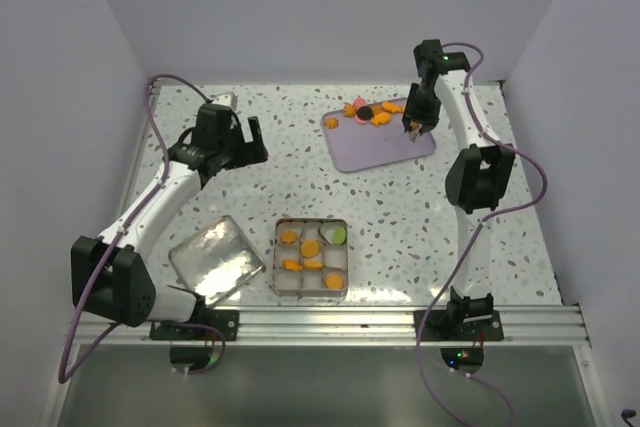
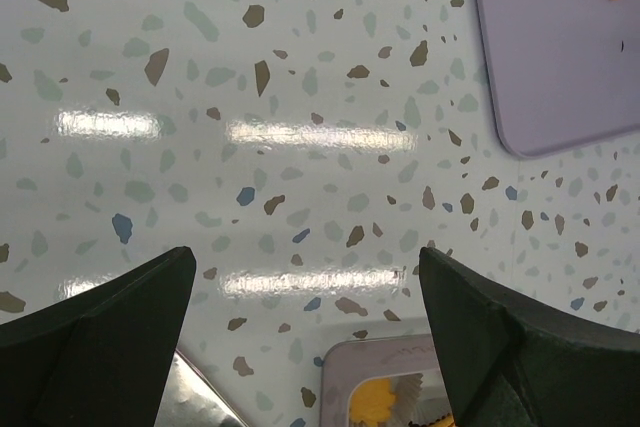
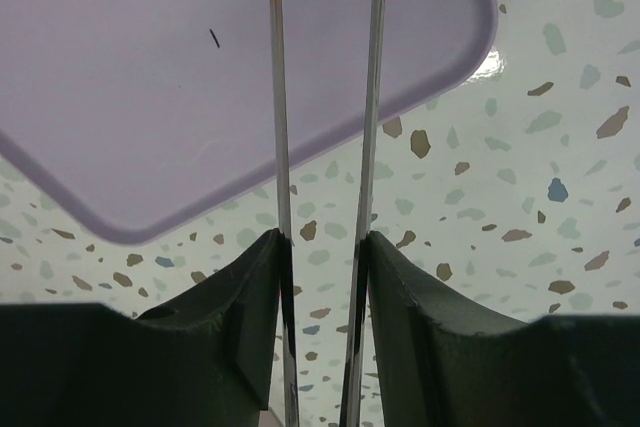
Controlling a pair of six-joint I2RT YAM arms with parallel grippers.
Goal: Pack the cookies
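Observation:
Loose cookies, orange ones with a dark one and a pink one, lie at the far end of a lilac tray. A square tin near the front holds white paper cups with several orange cookies and a green one. My right gripper hangs over the tray's right part, shut on thin metal tongs whose two blades stand apart with an orange cookie between their tips; the right wrist view shows the tray below them. My left gripper is open and empty above bare table.
The tin's shiny lid lies left of the tin. In the left wrist view the tray corner is at the upper right and the tin's rim at the bottom. White walls close in three sides.

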